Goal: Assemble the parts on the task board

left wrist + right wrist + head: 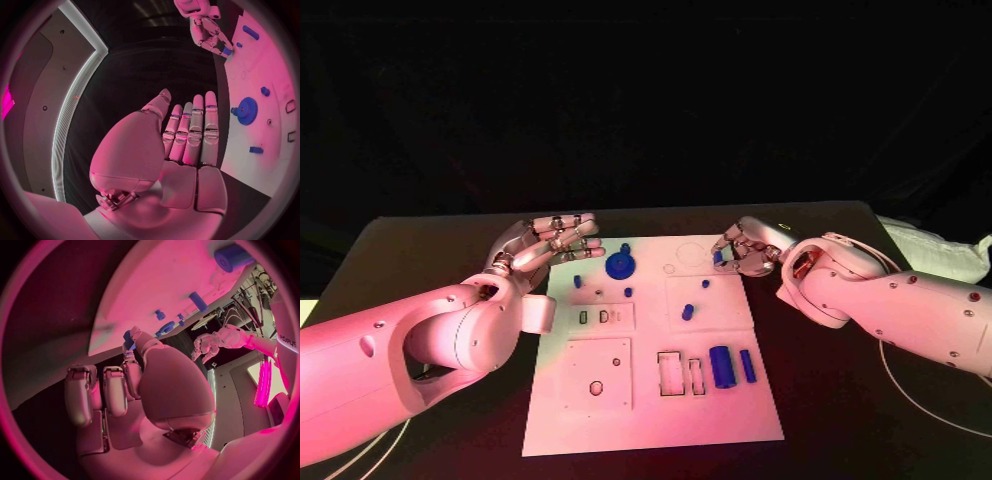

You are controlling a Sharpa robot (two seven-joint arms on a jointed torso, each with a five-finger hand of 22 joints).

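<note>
Task board flat on the black table, between both arms. Left hand at the board's far left corner, fingers straight and close together, holding nothing, palm clear of the surface. Right hand at the far right edge, pinching a small blue part between thumb and fingertip, just above the board. Blue gear lying near the left hand, not touched. Blue cylinder lying near the board's near right, well apart from both hands.
</note>
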